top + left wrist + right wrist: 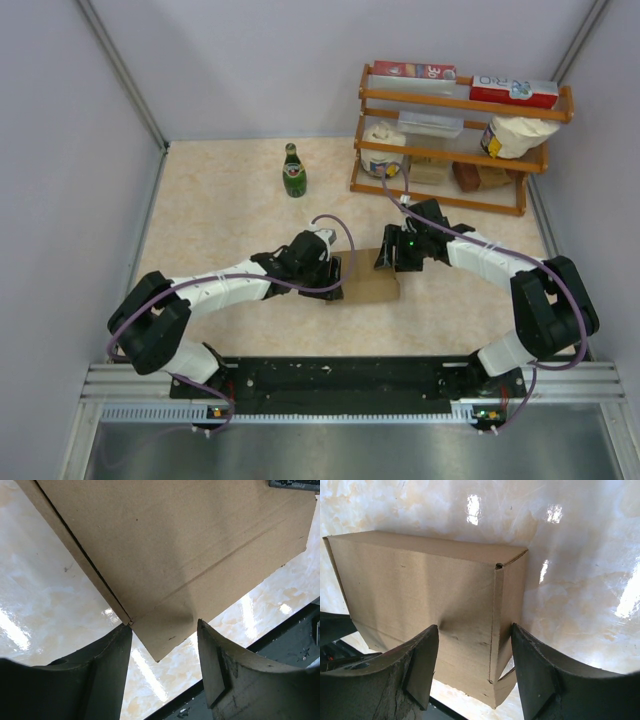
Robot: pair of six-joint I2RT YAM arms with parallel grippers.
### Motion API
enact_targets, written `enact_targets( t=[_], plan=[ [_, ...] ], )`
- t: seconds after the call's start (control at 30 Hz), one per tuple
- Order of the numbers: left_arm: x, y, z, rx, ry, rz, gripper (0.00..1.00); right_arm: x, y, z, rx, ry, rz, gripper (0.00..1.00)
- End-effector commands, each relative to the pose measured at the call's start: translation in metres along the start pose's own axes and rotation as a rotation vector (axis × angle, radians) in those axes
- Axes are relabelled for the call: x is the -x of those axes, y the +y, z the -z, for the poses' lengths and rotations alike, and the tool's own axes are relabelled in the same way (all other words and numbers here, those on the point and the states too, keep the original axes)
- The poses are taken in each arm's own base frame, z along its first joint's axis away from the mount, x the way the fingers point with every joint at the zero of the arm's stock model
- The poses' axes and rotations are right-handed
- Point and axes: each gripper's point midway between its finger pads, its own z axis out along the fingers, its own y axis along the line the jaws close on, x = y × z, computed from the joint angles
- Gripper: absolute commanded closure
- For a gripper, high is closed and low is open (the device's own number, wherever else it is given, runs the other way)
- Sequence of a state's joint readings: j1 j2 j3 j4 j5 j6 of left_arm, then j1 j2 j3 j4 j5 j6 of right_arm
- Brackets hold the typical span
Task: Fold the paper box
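Brown cardboard: the paper box point(368, 278) sits mid-frame in the top view. The right gripper point(473, 627) straddles its end corner, still part open. The left gripper point(164, 627) is spread around a flap corner. We fear a hard squeeze creases the panel.

Green glass bottle point(293, 170); stocked wooden rack point(450, 154)

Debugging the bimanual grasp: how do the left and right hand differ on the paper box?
Left hand frames one flat flap corner of the paper box, table visible past its tip; right hand straddles a folded box corner where two faces meet. Left hand is at the box's left end, right hand at its right. Shared: both spread around cardboard; clamping unclear.
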State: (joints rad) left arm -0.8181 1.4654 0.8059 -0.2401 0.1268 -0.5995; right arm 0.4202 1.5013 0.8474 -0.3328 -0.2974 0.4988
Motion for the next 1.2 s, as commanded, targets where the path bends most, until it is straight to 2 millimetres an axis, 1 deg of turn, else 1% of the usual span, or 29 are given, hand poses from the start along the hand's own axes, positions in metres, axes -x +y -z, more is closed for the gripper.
enact_targets(
  t=[0.0,0.1,0.17,0.3,0.4,0.47,0.57,0.67,0.77,0.87,1.0,1.17],
  plan=[
    [0.013,-0.011,0.0,-0.038,-0.037,-0.011,0.41,0.017,0.009,0.007,0.035,-0.053,0.002,0.41],
    [0.01,-0.005,-0.002,-0.014,-0.03,-0.014,0.41,0.019,0.006,0.011,0.011,-0.065,0.013,0.4],
    [0.008,-0.004,-0.002,-0.01,-0.029,-0.016,0.41,0.021,0.003,0.016,-0.013,-0.079,0.03,0.38],
    [0.008,-0.002,-0.002,-0.006,-0.03,-0.015,0.41,0.028,-0.001,0.035,-0.054,-0.127,0.066,0.34],
    [0.01,-0.004,-0.002,-0.01,-0.033,-0.017,0.41,0.027,-0.004,0.048,-0.078,-0.149,0.085,0.32],
    [0.011,-0.005,-0.002,-0.011,-0.034,-0.019,0.41,0.023,-0.006,0.055,-0.089,-0.153,0.092,0.31],
    [0.012,-0.005,-0.001,-0.011,-0.036,-0.022,0.41,0.009,-0.008,0.063,-0.077,-0.149,0.09,0.32],
    [0.014,-0.006,-0.001,-0.012,-0.04,-0.021,0.41,-0.009,-0.008,0.064,-0.036,-0.139,0.07,0.34],
    [0.014,-0.006,-0.002,-0.013,-0.042,-0.018,0.41,-0.016,-0.008,0.064,0.001,-0.189,0.06,0.37],
    [0.015,-0.007,-0.003,-0.018,-0.04,-0.019,0.41,-0.02,-0.008,0.061,0.037,-0.218,0.066,0.4],
    [0.016,-0.009,-0.003,-0.023,-0.039,-0.023,0.41,-0.023,-0.008,0.055,0.06,-0.22,0.072,0.41],
    [0.016,-0.009,-0.003,-0.024,-0.041,-0.021,0.41,-0.026,-0.002,0.046,0.116,-0.205,0.083,0.41]
  ],
)
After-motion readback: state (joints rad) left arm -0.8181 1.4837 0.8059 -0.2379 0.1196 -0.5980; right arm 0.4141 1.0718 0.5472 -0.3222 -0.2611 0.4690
